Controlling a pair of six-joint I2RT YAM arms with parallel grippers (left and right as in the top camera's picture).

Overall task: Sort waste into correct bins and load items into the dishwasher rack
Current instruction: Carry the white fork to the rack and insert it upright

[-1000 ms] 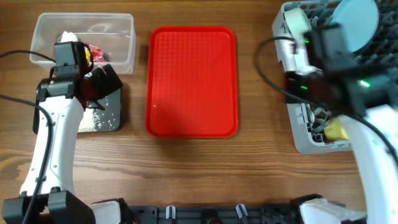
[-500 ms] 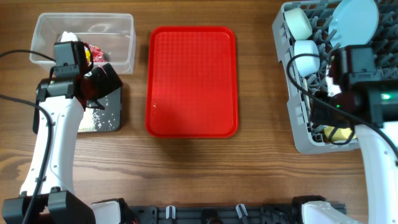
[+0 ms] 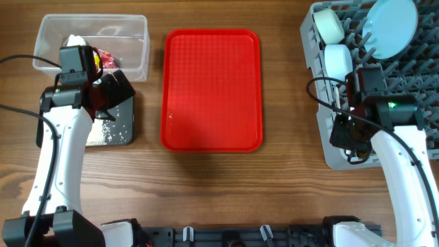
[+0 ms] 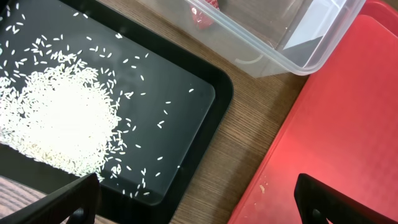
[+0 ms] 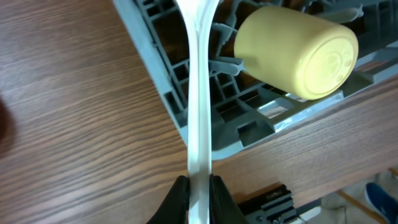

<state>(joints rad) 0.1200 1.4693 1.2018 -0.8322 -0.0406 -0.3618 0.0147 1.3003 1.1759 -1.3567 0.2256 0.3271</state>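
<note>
Right claw (image 5: 199, 185) clamps a white utensil handle (image 5: 200, 93) while left claw (image 4: 196, 190) gapes.

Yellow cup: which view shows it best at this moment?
Right wrist: the yellow cup sits in the rack, plainly visible beside the white utensil the right gripper holds. Overhead, the right arm covers it. Left wrist misses it entirely.

The right arm (image 3: 398, 165) has pulled back from the rack's (image 3: 330, 161) far end to its near left corner. The plate (image 3: 389, 27) and a bowl (image 3: 337, 60) now show uncovered.
</note>
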